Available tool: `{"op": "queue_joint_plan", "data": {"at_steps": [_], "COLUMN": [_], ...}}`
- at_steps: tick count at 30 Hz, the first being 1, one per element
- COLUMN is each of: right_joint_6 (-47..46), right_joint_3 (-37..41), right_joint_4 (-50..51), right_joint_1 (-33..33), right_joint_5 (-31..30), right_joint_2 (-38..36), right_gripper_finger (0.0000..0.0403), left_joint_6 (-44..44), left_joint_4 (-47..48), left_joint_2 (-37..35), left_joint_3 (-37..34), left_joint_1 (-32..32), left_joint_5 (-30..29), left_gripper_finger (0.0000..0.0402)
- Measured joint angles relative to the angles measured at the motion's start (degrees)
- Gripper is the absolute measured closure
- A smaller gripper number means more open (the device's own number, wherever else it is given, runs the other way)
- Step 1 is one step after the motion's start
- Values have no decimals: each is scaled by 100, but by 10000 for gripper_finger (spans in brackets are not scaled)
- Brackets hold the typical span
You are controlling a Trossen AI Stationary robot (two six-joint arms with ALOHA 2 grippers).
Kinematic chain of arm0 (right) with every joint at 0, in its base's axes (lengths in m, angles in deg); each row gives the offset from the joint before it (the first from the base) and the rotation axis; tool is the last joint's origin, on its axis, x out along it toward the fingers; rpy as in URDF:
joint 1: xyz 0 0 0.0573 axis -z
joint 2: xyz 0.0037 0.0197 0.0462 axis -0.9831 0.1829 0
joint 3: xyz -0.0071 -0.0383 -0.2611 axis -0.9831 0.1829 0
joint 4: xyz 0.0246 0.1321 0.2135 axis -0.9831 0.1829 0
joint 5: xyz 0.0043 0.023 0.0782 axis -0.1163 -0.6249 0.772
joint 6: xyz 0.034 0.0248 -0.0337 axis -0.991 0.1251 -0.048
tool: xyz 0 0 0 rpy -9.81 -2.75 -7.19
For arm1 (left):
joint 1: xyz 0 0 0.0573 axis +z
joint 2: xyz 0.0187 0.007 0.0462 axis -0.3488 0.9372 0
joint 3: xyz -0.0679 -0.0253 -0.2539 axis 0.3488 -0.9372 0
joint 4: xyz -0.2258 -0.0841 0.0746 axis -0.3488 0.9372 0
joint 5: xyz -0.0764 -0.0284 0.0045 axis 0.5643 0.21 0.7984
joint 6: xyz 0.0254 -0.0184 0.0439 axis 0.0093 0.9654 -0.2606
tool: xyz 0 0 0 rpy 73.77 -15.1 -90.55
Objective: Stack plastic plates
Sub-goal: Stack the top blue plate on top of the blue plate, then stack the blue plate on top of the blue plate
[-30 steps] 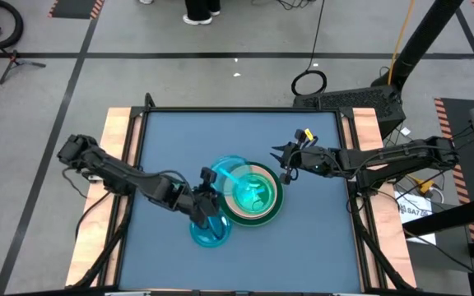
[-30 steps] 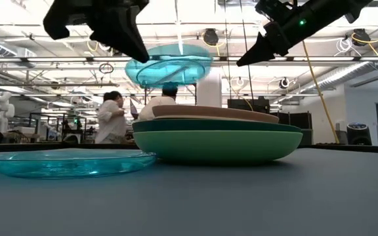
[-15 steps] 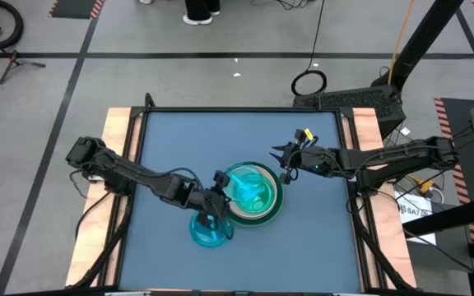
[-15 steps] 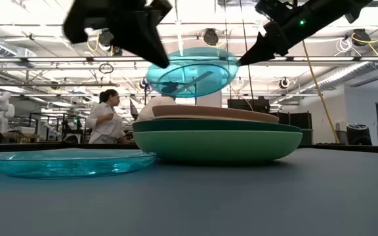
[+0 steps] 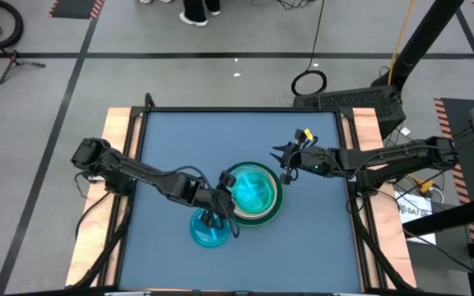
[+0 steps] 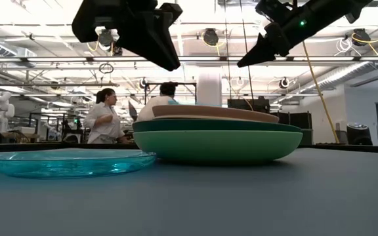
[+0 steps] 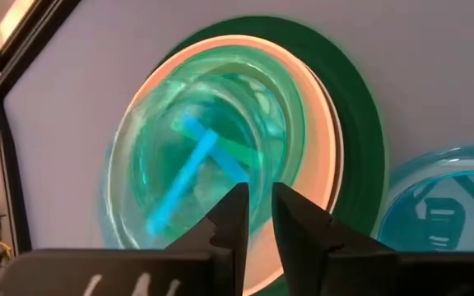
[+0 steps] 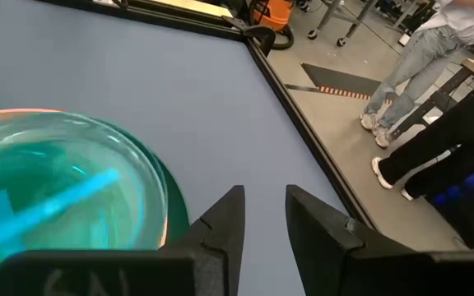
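Release step — small cyan plate (image 5: pixel 252 191) on the stack (image 6: pixel 216 134), left gripper (image 5: pixel 224 203) fingers slightly parted, empty; right gripper (image 5: pixel 282 161) beside, parted, empty — next: fetch remaining cyan plate (image 5: pixel 209 231) from tabletop (image 5: pixel 179 140).

No fully legible text, brand, number or sign appears in any view. A white sheet (image 5: pixel 414 212) on the floor beside the tabletop (image 5: pixel 179 140) in the high view carries dark printed characters, but they are too small to read in full.
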Motion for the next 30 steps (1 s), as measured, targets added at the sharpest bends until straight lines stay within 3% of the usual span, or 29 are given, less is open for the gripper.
{"op": "queue_joint_plan", "data": {"at_steps": [9, 21, 25, 30], "right_joint_6": [0, -2, -2, -44], "right_joint_3": [0, 0, 0, 0], "right_joint_4": [80, 94, 98, 110], "right_joint_1": [0, 0, 0, 0], "right_joint_5": [0, 0, 0, 0], "right_joint_2": [0, 0, 0, 0], "right_gripper_finger": [316, 316, 316, 316], "left_joint_6": [602, 2979, 3259, 3604], "left_joint_4": [483, 2189, 2138, 1300], "left_joint_2": [-1, -3, -128, -497], "left_joint_3": [-1, -13, -284, -930], "left_joint_1": [0, -11, -158, -196], "left_joint_5": [0, 277, 276, 270], "left_gripper_finger": [335, 334, 334, 334]}}
